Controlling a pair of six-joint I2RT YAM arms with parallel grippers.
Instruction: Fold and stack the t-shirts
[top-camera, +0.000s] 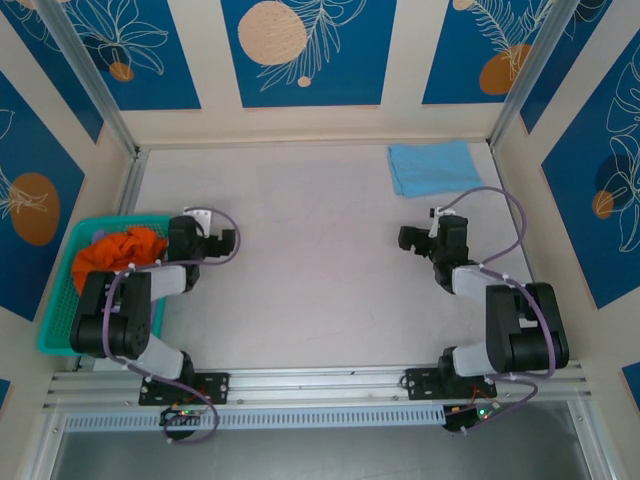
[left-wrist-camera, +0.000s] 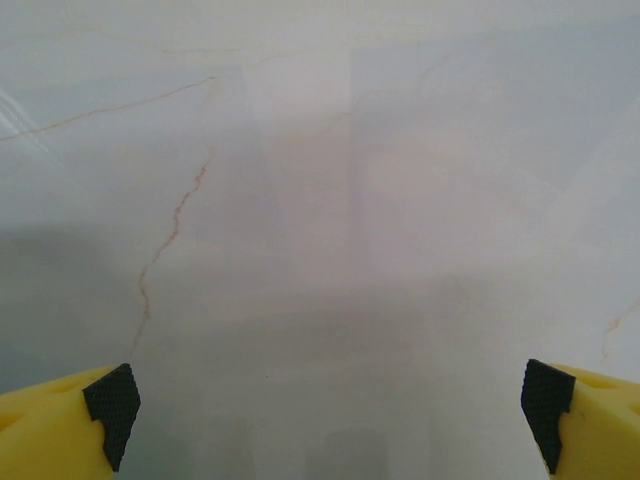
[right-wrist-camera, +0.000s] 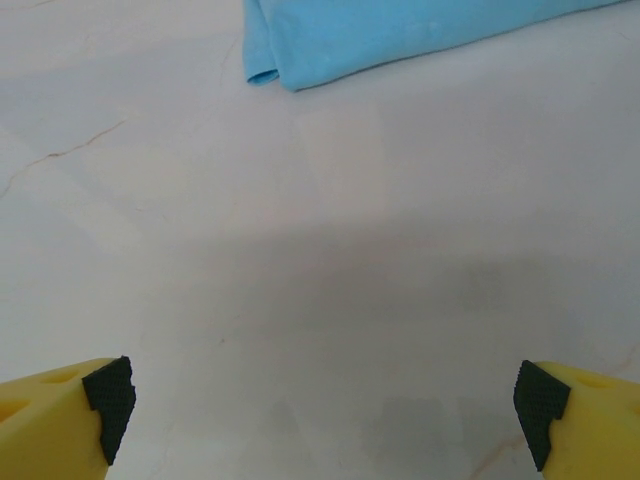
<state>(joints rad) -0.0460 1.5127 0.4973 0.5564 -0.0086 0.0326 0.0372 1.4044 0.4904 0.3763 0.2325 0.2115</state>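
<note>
- Starting at the left edge: a teal basket (top-camera: 58, 305) sits on the table (top-camera: 300, 300) with a crumpled orange cloth (top-camera: 128, 247) piled in its far end. It looks like another shirt to me, but I can't say for sure.
- The left claw (top-camera: 224, 243) hangs just right of the basket, jaws spread wide and gripping nothing. Its black pads (left-wrist-camera: 112, 400) frame plain marbled tabletop, so it's facing away from the orange pile.
- The right claw (top-camera: 412, 238) is over on the right side, also wide open and empty.
- The blue t-shirt (top-camera: 432, 166) lies at the far right of the table, flat and already folded by the look of it. Its long axis runs roughly left to right. It's beyond the right claw and a touch to the right, near but not touching. The right wrist cam catches its near folded edge at the top.
- My guess is the blue one is the start of the stack and the orange pile is next. What matters for that move is that the pile lies to the left of the left claw, which is by far the nearer arm. It'd have to swing back toward the basket to reach it.
</note>
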